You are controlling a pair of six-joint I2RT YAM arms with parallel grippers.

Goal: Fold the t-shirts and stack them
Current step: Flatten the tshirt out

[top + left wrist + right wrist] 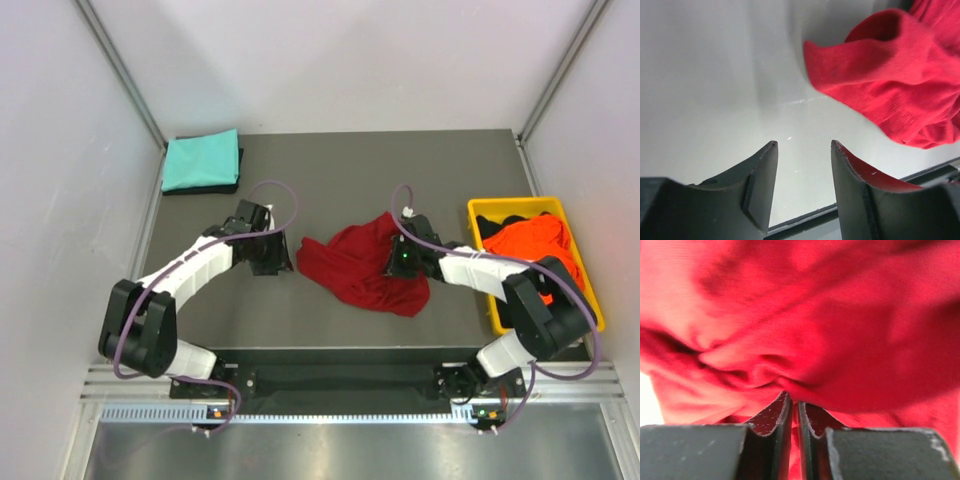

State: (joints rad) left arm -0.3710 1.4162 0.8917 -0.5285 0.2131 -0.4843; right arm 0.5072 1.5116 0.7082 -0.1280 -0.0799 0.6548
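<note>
Spreading step: my right claw (pixel 794 401) pinches the crumpled dark red cloth t-shirt (pixel 355 270) at three o'clock. My half-open, empty left claw (pixel 802 145) should grab nine o'clock.

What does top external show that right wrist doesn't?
Top external only: the folded teal tee at back left, the yellow bin holding the orange tee, and the left arm standing off to the side. Right wrist only: a close-up of the right jaws pinched on a bunched fold of cloth. Both: the red tee, crumpled and unfolded.
</note>
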